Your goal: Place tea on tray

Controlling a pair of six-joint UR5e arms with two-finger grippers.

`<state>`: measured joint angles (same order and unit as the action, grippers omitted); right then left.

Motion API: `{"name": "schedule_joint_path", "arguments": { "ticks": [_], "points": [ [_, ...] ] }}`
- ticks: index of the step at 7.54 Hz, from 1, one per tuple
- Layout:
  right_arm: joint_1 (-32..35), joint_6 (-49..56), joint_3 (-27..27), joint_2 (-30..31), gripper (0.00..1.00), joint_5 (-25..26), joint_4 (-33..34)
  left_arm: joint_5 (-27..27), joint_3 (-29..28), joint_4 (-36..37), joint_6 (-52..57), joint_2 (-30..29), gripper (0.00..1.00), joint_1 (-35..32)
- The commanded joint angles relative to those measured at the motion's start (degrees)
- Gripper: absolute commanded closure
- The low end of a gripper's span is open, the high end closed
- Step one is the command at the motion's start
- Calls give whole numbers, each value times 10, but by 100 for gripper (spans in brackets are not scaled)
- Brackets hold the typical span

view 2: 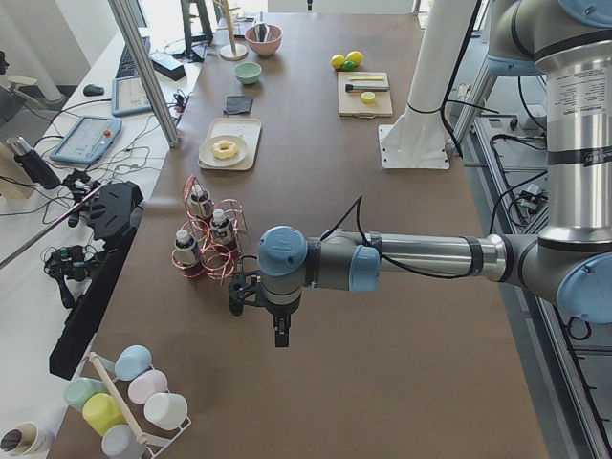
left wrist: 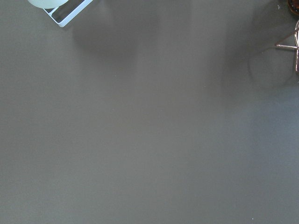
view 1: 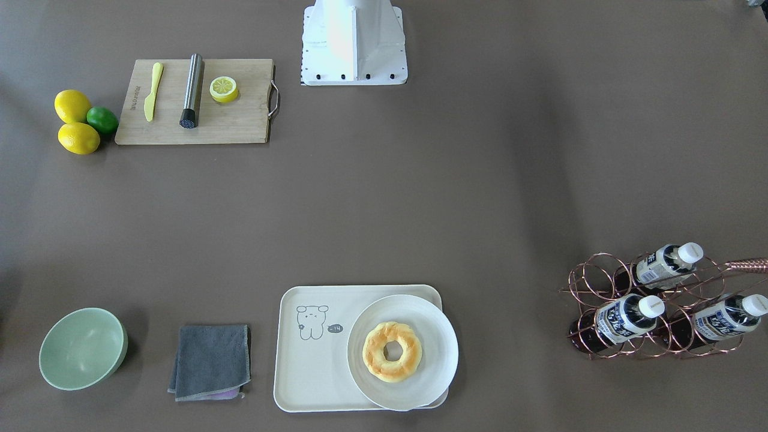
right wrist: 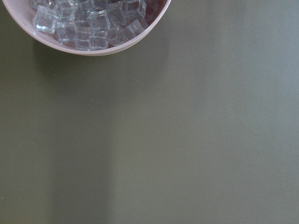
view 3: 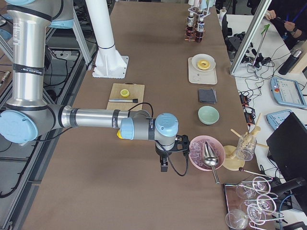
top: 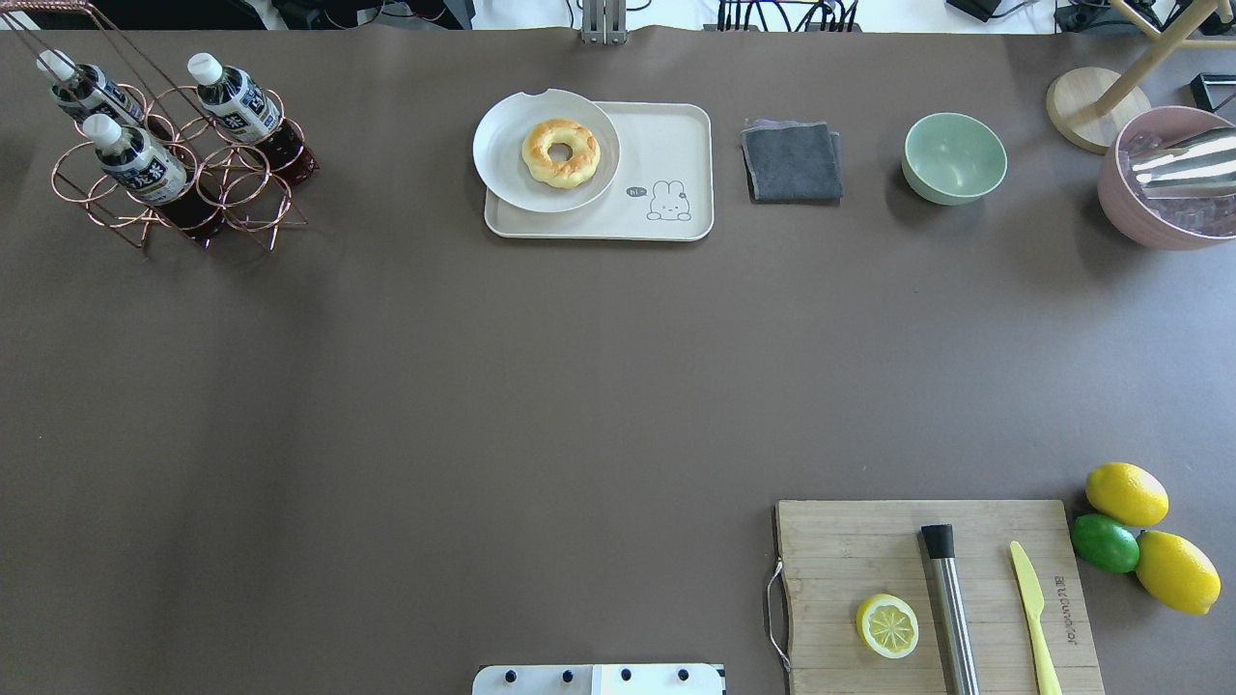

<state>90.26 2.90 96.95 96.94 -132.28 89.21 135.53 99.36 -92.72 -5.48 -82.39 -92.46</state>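
Three alike tea bottles [view 1: 627, 317] [top: 135, 159] with white caps and dark tea stand tilted in a copper wire rack [view 1: 594, 282] at the table's far left. The cream tray [view 1: 318, 366] [top: 666, 145] with a line-drawn bear lies at the far middle. A white plate [view 1: 438, 336] with a donut [view 1: 392, 351] covers part of it. My left gripper [view 2: 277, 335] hangs over bare table near the rack in the exterior left view. My right gripper [view 3: 164, 165] hangs beside a pink ice bowl [view 3: 206, 152]. I cannot tell whether either is open or shut.
A grey cloth [top: 792, 161] and a green bowl [top: 954, 157] lie right of the tray. A wooden cutting board [top: 869, 550] holds a half lemon, a steel rod and a yellow knife. Two lemons and a lime [top: 1106, 542] lie beside it. Pastel cups [view 2: 134, 397] stand past the rack.
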Motion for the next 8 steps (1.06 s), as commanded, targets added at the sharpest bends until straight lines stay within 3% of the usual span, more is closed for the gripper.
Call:
{"name": "schedule_joint_path", "arguments": {
  "ticks": [1, 5, 7, 8],
  "points": [
    [0, 0, 1, 0, 0, -1, -1, -4, 0, 0, 0, 9, 1, 1],
    [0, 0, 2, 0, 0, -3, -1, -4, 7, -28, -3, 0, 1, 6],
    [0, 0, 11, 9, 0, 0, -56, 10, -1, -83, 1, -7, 1, 5],
    [0, -2, 6, 13, 0, -3, -87, 44, -4, -112, 0, 6, 1, 5]
  ]
}}
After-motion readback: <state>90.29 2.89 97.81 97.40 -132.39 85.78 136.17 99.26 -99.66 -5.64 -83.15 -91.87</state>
